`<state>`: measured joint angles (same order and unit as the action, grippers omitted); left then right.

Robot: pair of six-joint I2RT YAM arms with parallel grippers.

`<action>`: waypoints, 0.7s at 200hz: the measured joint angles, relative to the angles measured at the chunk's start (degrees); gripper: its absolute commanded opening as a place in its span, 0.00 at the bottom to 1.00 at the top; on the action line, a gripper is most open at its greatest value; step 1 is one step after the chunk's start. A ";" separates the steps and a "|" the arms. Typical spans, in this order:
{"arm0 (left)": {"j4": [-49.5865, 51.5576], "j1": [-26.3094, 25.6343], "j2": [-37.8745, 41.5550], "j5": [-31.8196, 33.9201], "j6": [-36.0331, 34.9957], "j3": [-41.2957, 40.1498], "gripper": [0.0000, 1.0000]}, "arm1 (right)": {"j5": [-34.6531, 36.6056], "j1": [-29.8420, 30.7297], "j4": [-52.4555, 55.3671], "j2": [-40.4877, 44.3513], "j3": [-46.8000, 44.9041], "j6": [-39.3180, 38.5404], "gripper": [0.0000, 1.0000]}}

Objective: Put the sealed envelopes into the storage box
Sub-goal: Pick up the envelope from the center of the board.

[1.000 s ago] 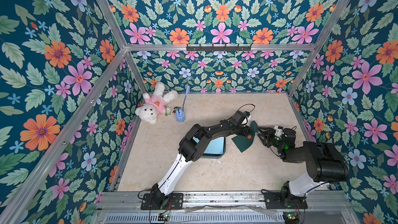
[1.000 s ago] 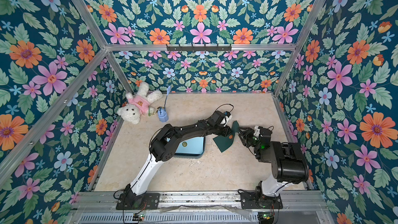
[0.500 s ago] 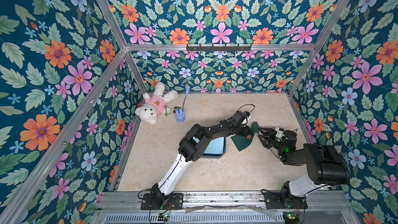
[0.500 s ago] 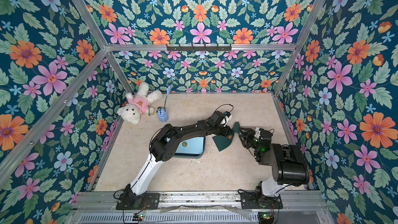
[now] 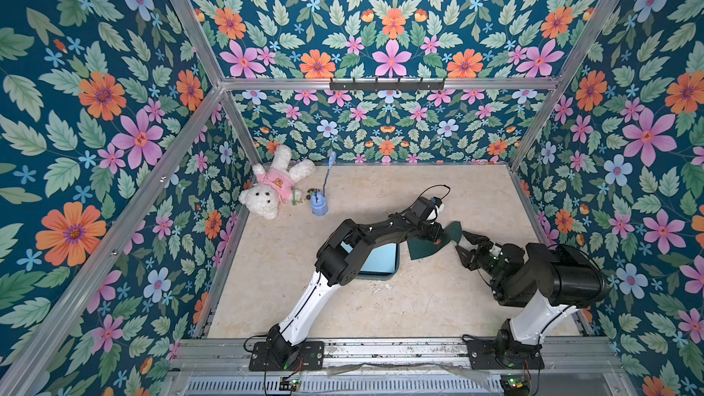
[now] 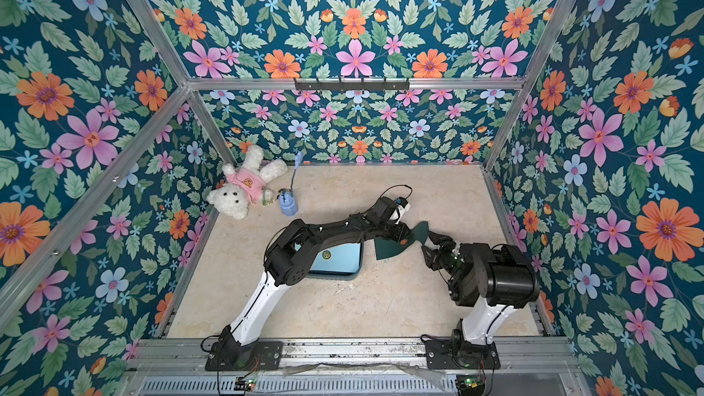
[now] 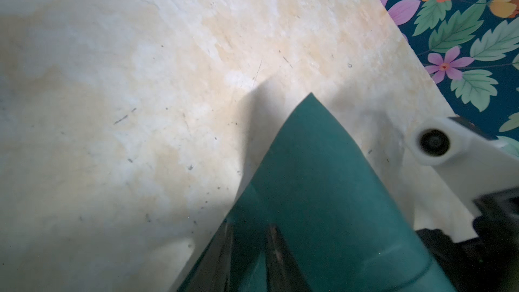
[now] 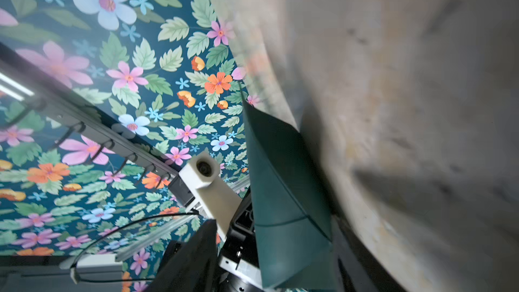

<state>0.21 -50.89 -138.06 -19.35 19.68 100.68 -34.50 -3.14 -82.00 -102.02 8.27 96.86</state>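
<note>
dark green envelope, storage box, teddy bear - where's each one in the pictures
dark green envelope (image 5: 424, 250): in a top view, on its lower flat part
storage box (image 6: 343, 276): in a top view, on its near rim
teddy bear (image 5: 280, 184): in a top view, on its pink shirt

Left arm (image 5: 375, 231) over most of the storage box (image 5: 381, 276); bare tabletop (image 5: 404, 308) nearer front.

My left arm (image 5: 375, 231) hid much of box (image 5: 382, 276); green envelope (image 7: 323, 192) ran off left wrist view; table (image 8: 407, 108) blurred in right.

Lab robot cell, floral-papered aluminium frame (image 5: 266, 84)
</note>
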 measured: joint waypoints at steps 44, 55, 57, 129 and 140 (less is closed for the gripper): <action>-0.46 -0.04 0.17 -0.04 0.02 -0.46 0.28 | 0.24 0.02 -12.04 -8.50 -0.61 5.27 0.71; -0.48 -0.04 0.20 -0.04 0.02 -0.46 0.28 | 0.20 0.02 -12.81 -8.76 -0.87 5.25 0.70; -0.48 -0.04 0.20 -0.04 0.02 -0.46 0.27 | 0.20 0.02 -12.87 -8.81 -0.87 5.25 0.70; 0.20 -0.04 0.13 -0.11 0.17 0.07 0.28 | 0.55 1.01 12.11 4.02 6.78 -17.09 0.28; 0.20 -0.04 0.15 -0.26 0.46 0.09 0.28 | 1.79 1.66 20.06 7.15 8.76 -23.04 0.19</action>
<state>0.40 -50.94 -137.91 -19.62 20.14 100.77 -32.71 -1.48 -61.93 -94.87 17.04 73.82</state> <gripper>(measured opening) 0.276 0.281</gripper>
